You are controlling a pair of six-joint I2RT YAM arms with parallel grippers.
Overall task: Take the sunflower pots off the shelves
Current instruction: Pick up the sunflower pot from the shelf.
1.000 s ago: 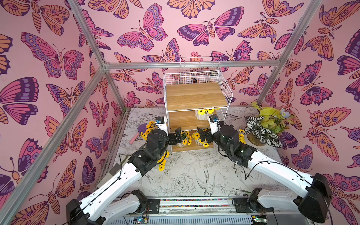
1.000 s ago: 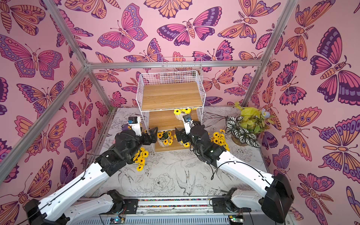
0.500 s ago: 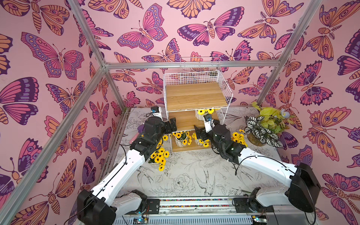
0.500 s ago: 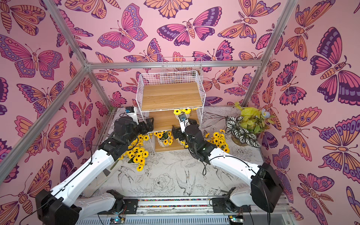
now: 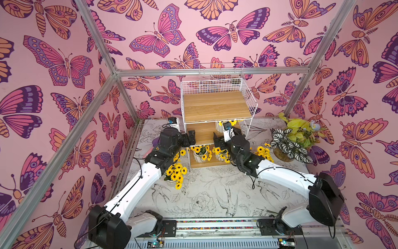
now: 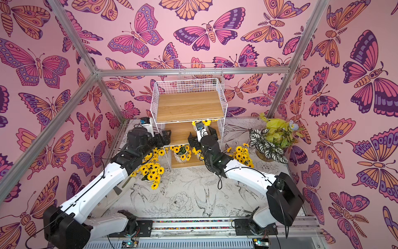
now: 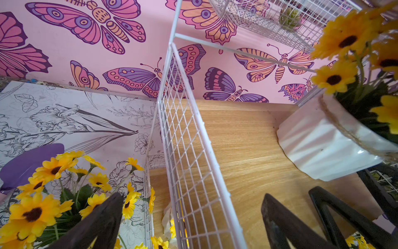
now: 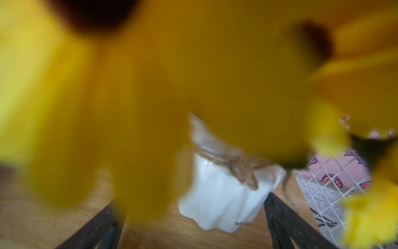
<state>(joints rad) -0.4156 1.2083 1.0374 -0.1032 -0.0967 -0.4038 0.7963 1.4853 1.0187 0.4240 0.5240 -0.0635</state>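
Pink butterfly-print walls [image 5: 64,64]. On middle board of three-tier white wire-grid shelves [image 5: 215,105], white ribbed sunflower pot [image 8: 224,198] between wide-spread jaws of right gripper [image 8: 191,201], unpinched. Empty left gripper [image 7: 192,195] wide too. Step: grasp. Next: close, pull out clear of wire.

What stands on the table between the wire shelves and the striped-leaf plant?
A sunflower pot stands there, only its yellow blooms showing beside the right arm; both top views show it.
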